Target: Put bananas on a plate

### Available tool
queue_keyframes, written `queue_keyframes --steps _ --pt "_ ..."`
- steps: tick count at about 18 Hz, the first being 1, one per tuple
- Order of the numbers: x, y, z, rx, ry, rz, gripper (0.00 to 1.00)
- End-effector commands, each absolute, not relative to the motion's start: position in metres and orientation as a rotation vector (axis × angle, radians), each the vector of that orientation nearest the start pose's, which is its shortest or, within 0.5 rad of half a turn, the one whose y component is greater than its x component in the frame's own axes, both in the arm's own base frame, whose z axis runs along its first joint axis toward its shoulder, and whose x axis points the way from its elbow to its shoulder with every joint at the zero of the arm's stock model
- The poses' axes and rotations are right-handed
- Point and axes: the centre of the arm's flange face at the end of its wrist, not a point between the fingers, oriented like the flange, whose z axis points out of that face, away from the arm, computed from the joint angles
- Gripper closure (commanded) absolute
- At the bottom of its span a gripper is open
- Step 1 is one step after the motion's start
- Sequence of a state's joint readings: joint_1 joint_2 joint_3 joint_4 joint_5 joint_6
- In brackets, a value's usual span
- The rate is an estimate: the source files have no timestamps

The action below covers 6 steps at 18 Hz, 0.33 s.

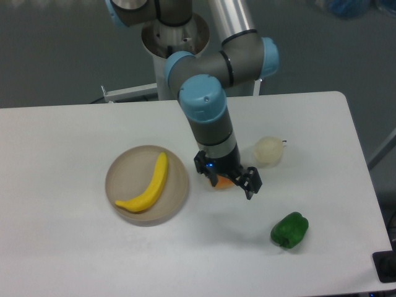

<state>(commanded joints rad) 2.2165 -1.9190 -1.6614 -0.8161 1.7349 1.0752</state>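
The banana (147,187) lies inside the plate (120,173) on the left part of the table (74,253), resting diagonally, free of any grip. The gripper (226,176) hangs to the right of the plate, fingers apart and holding nothing – right over the orange fruit (218,181), hiding most of it. A pale round fruit (270,151) sits beside it; a green pepper (289,230) lies nearer the front
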Motion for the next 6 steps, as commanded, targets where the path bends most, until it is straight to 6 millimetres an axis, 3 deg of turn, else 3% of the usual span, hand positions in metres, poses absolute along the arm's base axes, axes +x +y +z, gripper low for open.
queue_keyframes --steps 2,6 --pt "-0.293 0.5673 0.3393 -2.946 0.612 0.543 0.0" --pt "-0.2947 0.5681 0.3409 -2.936 0.652 0.551 0.0"
